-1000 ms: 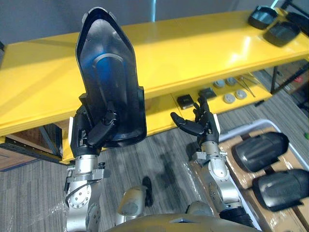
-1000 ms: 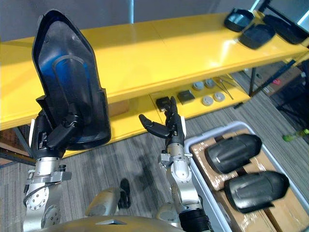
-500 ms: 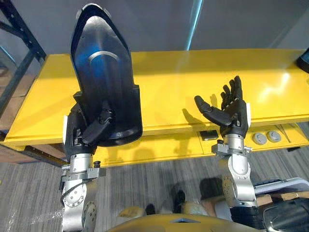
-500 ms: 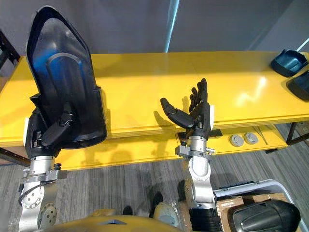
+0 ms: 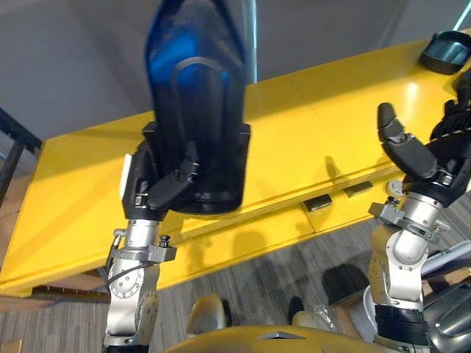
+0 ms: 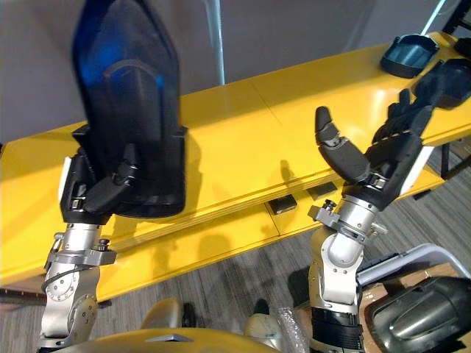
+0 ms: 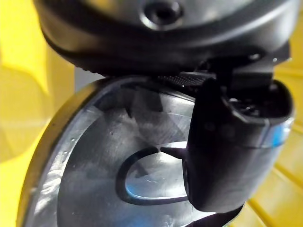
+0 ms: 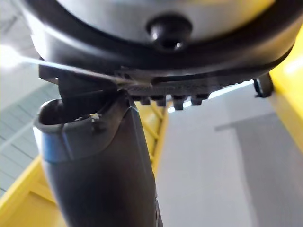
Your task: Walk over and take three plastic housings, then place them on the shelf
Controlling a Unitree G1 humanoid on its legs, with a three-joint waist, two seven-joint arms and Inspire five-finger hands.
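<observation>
Firmly, left hand [image 5: 145, 191] clasps housing [image 5: 197, 95], right hand [image 5: 440, 151] splayed

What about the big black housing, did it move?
Yes. The housing rose: its base hung below the yellow shelf's front edge, now it's level with it.

The left hand [image 5: 147, 187], centre left of the frame, is raised on an upright forearm, thumb and fingers curled round a housing [image 5: 197, 95]. The right hand [image 6: 379, 168], at right, is raised with straight fingers and thumb spread.
</observation>
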